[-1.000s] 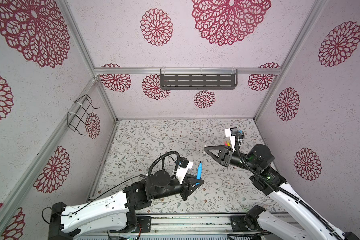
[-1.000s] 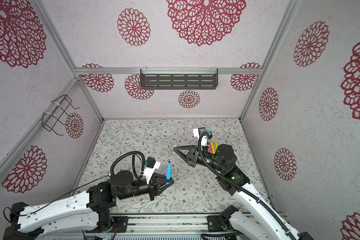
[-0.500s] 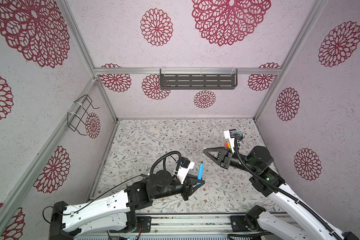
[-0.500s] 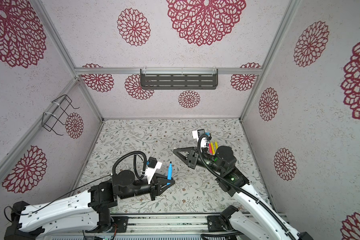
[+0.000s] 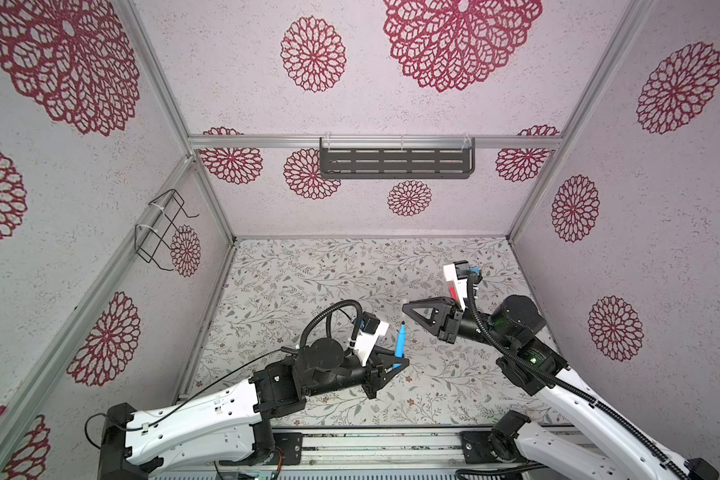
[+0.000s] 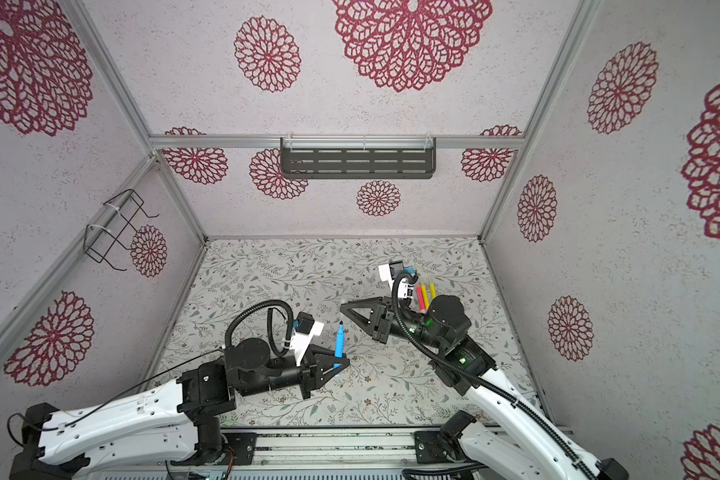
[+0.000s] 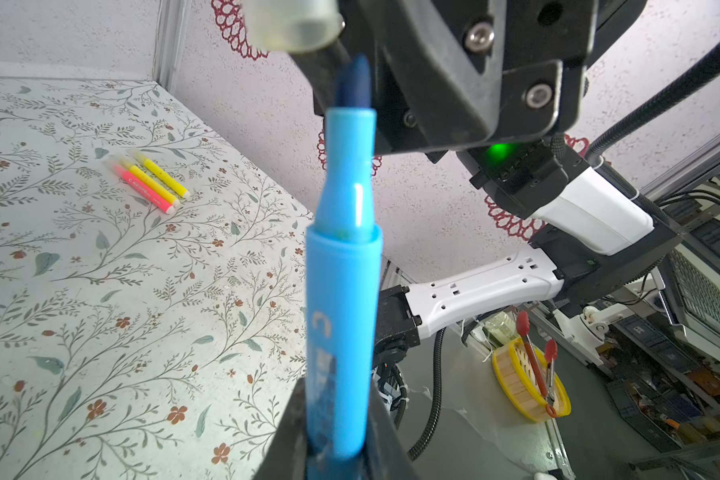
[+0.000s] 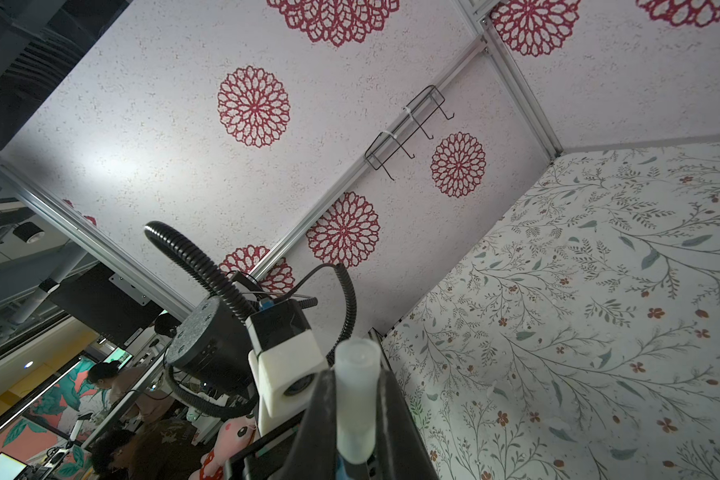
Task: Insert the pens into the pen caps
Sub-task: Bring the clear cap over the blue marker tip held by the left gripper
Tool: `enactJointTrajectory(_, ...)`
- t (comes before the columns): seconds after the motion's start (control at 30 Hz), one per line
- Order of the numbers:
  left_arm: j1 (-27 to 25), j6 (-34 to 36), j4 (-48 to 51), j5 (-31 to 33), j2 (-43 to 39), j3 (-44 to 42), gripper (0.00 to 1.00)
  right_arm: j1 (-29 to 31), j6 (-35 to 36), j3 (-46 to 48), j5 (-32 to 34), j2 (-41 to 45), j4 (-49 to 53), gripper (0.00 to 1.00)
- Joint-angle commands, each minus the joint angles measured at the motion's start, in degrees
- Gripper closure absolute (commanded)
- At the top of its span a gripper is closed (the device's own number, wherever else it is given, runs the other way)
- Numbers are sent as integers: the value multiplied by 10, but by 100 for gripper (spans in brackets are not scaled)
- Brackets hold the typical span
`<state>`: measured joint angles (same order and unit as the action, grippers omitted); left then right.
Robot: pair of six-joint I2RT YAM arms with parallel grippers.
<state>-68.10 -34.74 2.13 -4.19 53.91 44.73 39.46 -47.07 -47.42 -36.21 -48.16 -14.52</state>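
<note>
Blue pen (image 5: 400, 345) upright, clamped in my left claw (image 5: 399, 365) | clear cap (image 8: 356, 395) pinched in my right claw (image 5: 406, 305), just off the pen's tip, not yet on | pink and yellow pens (image 7: 148, 183) lie on tabletop (image 7: 100, 311) behind right claw, seemingly capped | I judge one capping left

A blue pen (image 7: 341, 291) of smooth, glossy plastic catches a bright highlight. The pen cap (image 8: 356, 399) is frosted, translucent plastic. The surface (image 5: 308, 270) looks matt, with a printed leaf pattern. Walls (image 5: 246, 83) are rough and grainy. Frame rails (image 5: 267, 141) are brushed metal; the slotted shelf (image 5: 395, 156) is dark and matt.
</note>
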Motion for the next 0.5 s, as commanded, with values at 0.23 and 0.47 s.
enactJointTrajectory(0.23,13,-2,-27,-18,4,5,100,11,10,9,4,18,-26,100)
enactJointTrajectory(0.47,13,-5,-29,-21,12,5,100,12,12,-3,13,18,-27,100)
